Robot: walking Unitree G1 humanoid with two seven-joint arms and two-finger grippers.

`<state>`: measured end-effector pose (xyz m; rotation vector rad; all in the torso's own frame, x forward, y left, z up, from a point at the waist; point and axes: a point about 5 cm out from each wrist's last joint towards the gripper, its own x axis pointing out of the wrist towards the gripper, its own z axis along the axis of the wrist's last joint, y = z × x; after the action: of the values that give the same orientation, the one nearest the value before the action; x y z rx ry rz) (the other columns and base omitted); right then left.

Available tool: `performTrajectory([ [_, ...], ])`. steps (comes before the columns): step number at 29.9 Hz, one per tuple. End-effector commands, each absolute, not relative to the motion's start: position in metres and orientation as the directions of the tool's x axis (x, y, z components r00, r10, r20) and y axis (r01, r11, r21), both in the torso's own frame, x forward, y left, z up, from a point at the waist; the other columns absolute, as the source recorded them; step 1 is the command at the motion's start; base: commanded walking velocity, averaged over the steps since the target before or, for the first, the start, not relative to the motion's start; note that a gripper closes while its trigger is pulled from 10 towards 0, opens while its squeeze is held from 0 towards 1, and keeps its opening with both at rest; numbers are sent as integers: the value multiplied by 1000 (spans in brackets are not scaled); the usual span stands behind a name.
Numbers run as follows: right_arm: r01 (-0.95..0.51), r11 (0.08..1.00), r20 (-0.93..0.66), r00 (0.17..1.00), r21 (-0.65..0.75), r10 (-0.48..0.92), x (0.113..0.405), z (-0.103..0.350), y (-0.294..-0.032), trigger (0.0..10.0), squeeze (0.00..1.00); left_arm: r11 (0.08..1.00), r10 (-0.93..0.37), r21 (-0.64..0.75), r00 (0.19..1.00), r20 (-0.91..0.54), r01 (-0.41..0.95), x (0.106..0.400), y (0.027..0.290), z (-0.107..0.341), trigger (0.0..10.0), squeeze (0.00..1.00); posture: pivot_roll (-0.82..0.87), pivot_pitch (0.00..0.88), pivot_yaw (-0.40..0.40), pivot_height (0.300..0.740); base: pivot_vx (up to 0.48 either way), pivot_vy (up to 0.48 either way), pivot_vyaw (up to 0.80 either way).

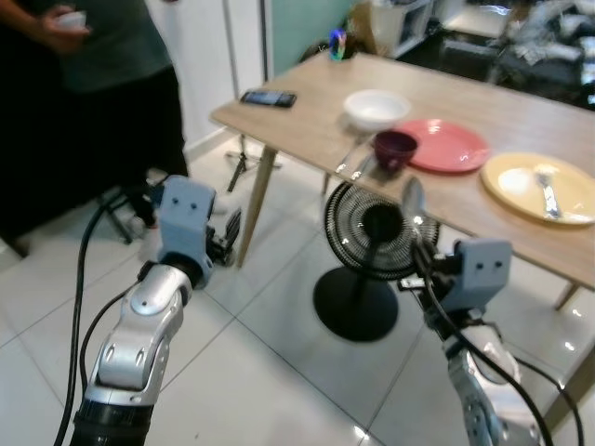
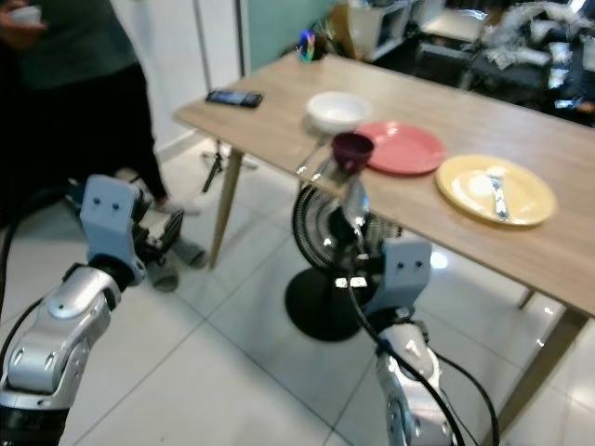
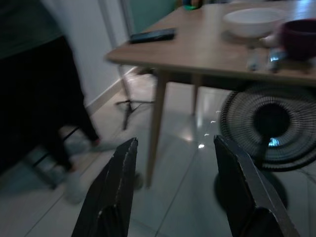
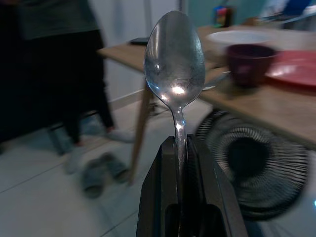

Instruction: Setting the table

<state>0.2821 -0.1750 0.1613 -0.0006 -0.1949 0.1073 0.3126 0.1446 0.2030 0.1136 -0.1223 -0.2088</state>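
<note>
Upright in the right gripper point(image 4: 180, 148) stands a metal spoon point(image 4: 175, 59), its handle pinched between the two black fingers, which are closed tight on it, bowl uppermost. The gripper holds it in the air below and in front of the wooden table point(image 1: 307, 116), near the table's front edge and over the white tiled floor point(image 1: 270, 372). No writing or brand can be read on the spoon or on anything else.

On the table, close to the front edge, sits a dark maroon cup point(image 1: 395, 149), with what looks like cutlery point(image 1: 356, 160) lying just beside it at the edge. A white bowl point(image 1: 376, 108) stands behind the cup, and a red plate point(image 1: 444, 145) lies just beside it, toward the right. Further right along the front edge lies a yellow plate point(image 1: 539, 186) with a fork point(image 1: 547, 190) on it. A black phone point(image 1: 269, 98) lies near the table's left corner.

The left gripper point(image 3: 173, 197) hangs over the floor, left of the table and well apart from it, its fingers spread wide with nothing between them.

Under the table a black fan point(image 1: 372, 237) stands on a round base. A person point(image 1: 93, 84) in dark clothes stands at the far left, holding a small white object point(image 1: 71, 19).
</note>
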Motion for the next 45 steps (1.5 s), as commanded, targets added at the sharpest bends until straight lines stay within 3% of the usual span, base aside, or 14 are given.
performTrajectory([
  [1,-101,995,184,978,-11,101,281,159,-177,10000,0,971,-211,129,974,83,199,312,144,199,10000,0,-45,0,81,740,0,0,769],
  [10,-117,993,168,979,-13,118,279,154,-175,10000,0,963,-212,180,976,51,200,308,148,189,10000,0,-43,0,77,740,0,0,769],
  [15,-100,995,86,991,20,98,273,128,-175,10000,0,907,-283,301,955,-86,296,297,147,149,10000,0,-37,0,71,740,0,0,769],
  [21,-91,995,-32,995,37,92,260,93,-174,10000,0,893,-320,276,933,-166,355,288,142,124,10000,0,-39,0,78,740,0,0,769],
  [26,-126,990,-207,969,56,135,232,46,-167,10000,0,900,-323,203,902,-287,387,271,143,83,10000,0,-51,0,94,740,0,0,769],
  [32,-116,986,-347,926,120,151,211,12,-177,10000,0,912,-312,120,855,-415,391,251,150,39,10000,0,-48,0,95,740,0,0,769],
  [45,-126,986,-341,927,114,158,214,4,-173,10000,0,912,-325,99,848,-419,399,249,151,35,10000,0,-36,0,124,740,0,0,769],
])
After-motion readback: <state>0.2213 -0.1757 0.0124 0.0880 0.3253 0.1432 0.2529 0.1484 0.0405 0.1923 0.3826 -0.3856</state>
